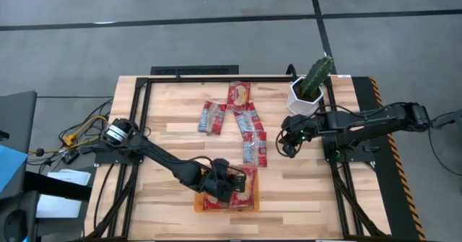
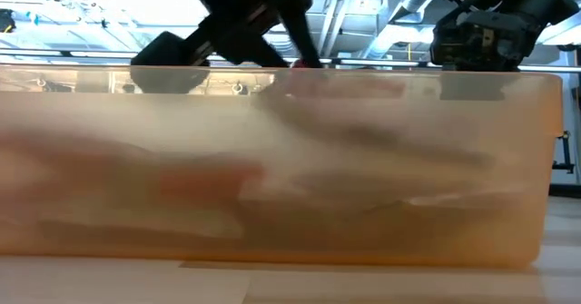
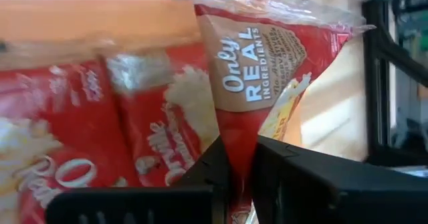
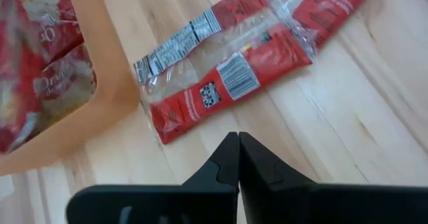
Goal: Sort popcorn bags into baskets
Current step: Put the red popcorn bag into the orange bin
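Above the orange tray, left gripper pinches a popcorn bag.

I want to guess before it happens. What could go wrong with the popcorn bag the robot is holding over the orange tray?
The left gripper pinches the held bag only by one thin edge, so it might slip out crookedly. Bags already in the tray lie right under it, so the new one could land on top and slide over the low rim. The right gripper, shut and empty, hovers near the bags on the table and could nudge them.
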